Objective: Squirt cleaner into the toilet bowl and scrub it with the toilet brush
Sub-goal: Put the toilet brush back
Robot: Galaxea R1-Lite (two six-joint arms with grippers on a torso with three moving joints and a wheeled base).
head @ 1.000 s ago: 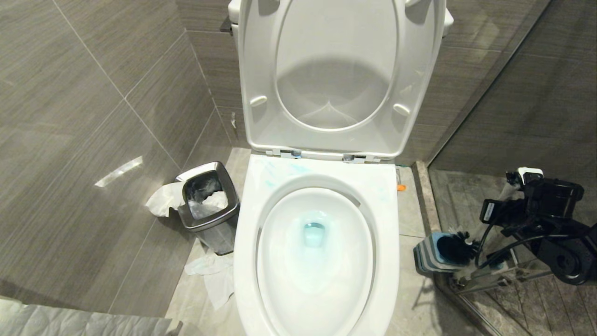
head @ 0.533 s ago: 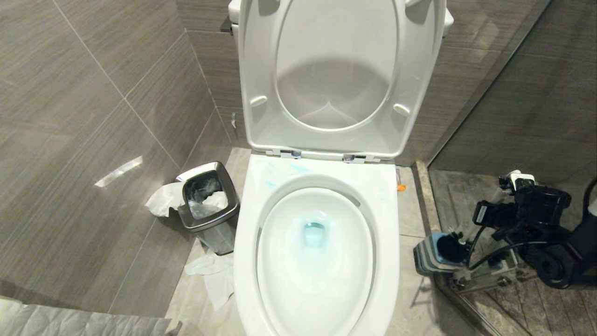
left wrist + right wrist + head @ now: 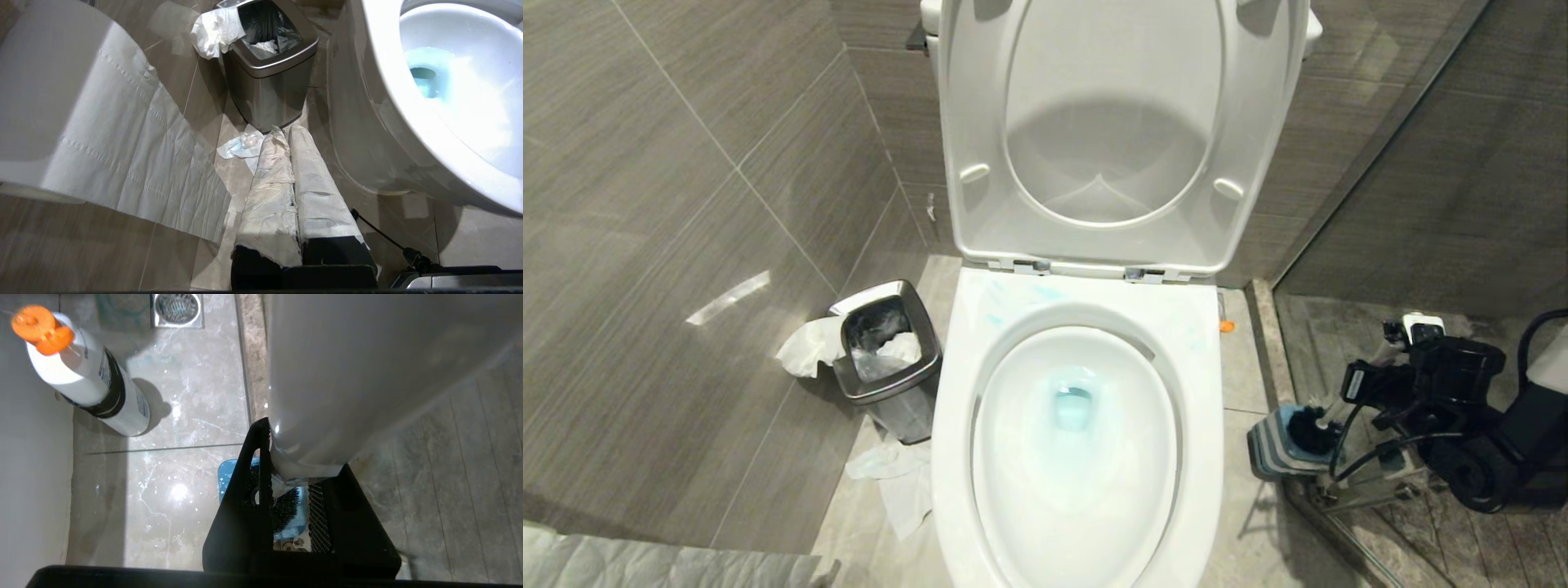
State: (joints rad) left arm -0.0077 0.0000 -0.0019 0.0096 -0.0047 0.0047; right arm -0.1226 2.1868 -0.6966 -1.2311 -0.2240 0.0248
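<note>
The right gripper (image 3: 292, 477), clamped narrow on the toilet brush (image 3: 327, 396) handle, had sunk lower than a second before, pushing the bristles deeper into the blue holder (image 3: 1278, 441) beside the toilet bowl (image 3: 1078, 441). The left gripper (image 3: 286, 134) hung shut, empty.

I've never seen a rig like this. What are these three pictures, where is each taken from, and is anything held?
A two-armed wheeled robot is in a bathroom. The wide picture is from its head camera, looking down at the open toilet bowl, its water tinted teal by cleaner, with a steel waste bin beside it. The other two are from wrist cameras. The left gripper, fingers wrapped in white material, is shut and holds nothing. The right gripper grips the white handle of the toilet brush, whose bristle head is at the blue holder on the floor.
</note>
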